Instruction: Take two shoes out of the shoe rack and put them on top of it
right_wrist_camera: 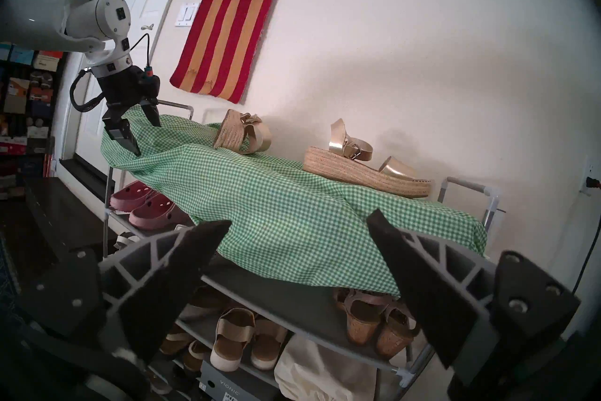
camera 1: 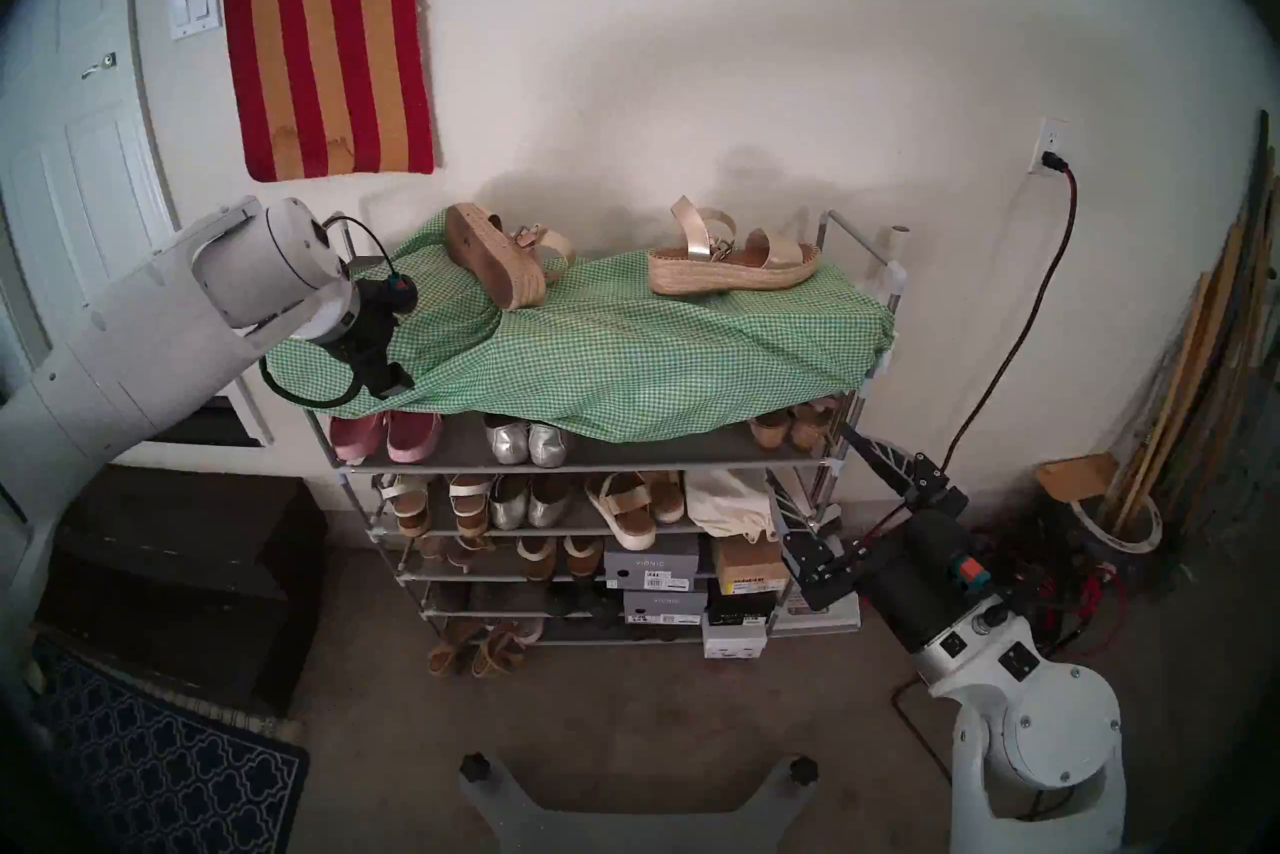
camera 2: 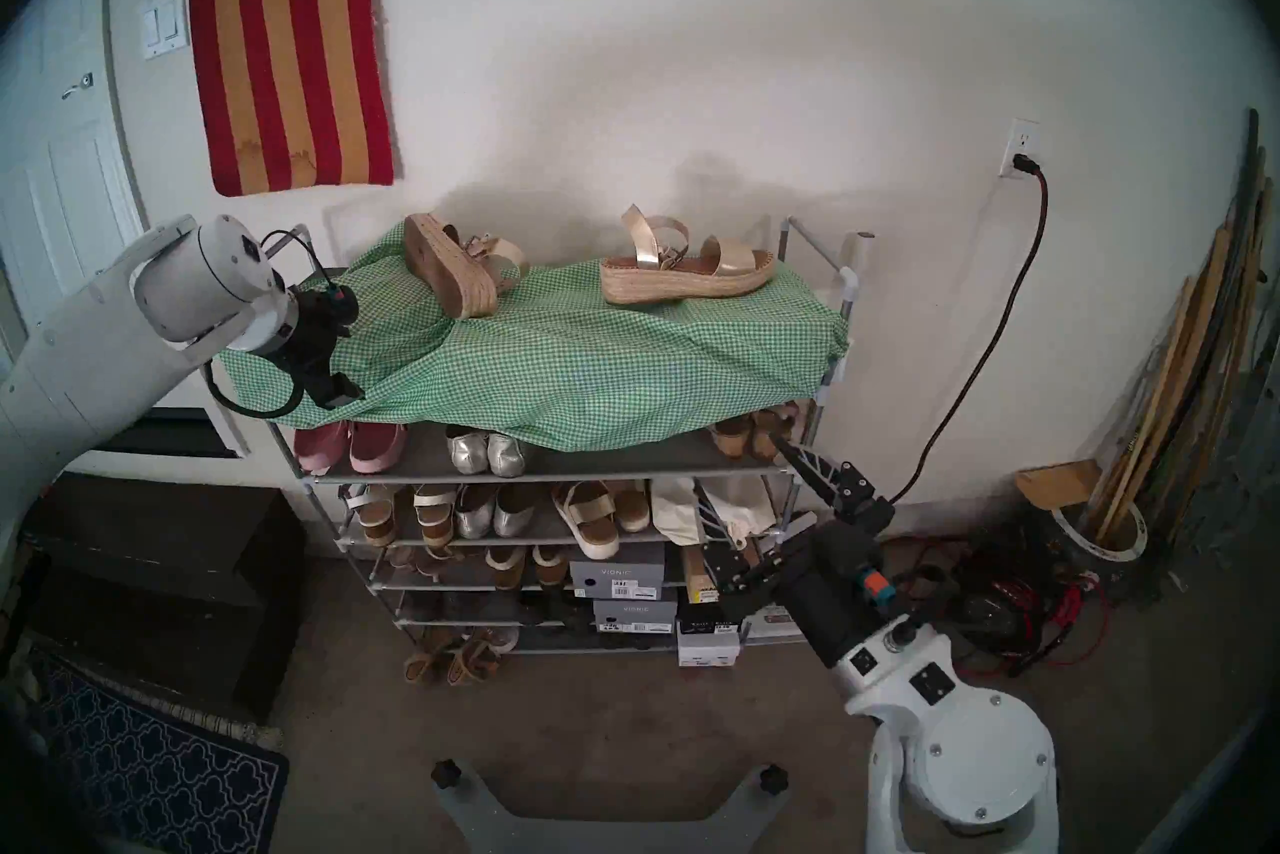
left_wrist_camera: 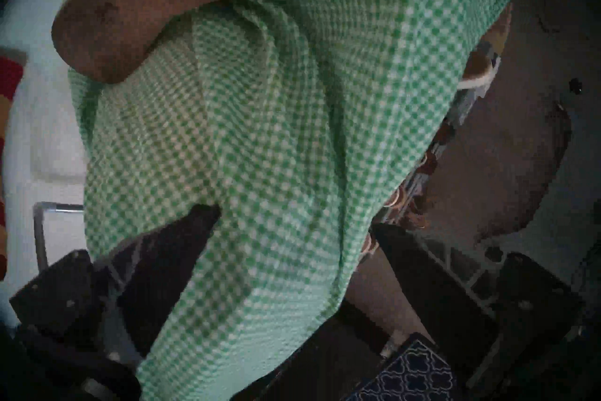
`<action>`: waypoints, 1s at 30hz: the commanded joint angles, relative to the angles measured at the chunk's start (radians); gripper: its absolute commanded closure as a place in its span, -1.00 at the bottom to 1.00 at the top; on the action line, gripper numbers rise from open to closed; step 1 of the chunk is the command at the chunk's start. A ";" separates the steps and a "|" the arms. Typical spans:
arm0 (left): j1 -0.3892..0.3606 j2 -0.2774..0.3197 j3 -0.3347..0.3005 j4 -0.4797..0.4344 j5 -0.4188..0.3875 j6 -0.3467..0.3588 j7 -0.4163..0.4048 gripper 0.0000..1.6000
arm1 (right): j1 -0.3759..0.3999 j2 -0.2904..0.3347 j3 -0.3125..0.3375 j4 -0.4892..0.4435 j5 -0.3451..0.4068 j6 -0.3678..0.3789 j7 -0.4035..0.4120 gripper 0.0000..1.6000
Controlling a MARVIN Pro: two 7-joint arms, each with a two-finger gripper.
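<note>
Both jute-soled platform sandals are on top of the shoe rack [camera 1: 861, 241], on a green checked cloth [camera 1: 623, 360]. The left sandal [camera 1: 495, 256] lies tipped on its side with its brown sole [left_wrist_camera: 156, 0] showing. The right sandal [camera 1: 731, 267] stands upright near the right rail. My left gripper [right_wrist_camera: 147, 138] is open and empty just above the cloth at the rack's left end, left of the tipped sandal; the cloth lies between its fingertips [left_wrist_camera: 208, 214]. My right gripper [right_wrist_camera: 299, 221] is open and empty in front of the rack's right end, at second-shelf height.
Lower shelves hold pink clogs [camera 1: 384, 437], silver shoes [camera 1: 526, 444], cork wedge sandals [right_wrist_camera: 374, 319], white-soled sandals [camera 1: 623, 509] and shoe boxes [camera 1: 651, 568]. A dark chest [camera 1: 180, 568] stands left of the rack. A power cord [camera 1: 1025, 305] and leaning wooden sticks [camera 1: 1191, 367] are on the right.
</note>
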 commanded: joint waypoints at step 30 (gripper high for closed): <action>0.247 0.131 -0.095 -0.041 -0.332 -0.155 0.217 -1.00 | 0.001 -0.001 -0.003 -0.001 0.001 0.000 0.001 -1.00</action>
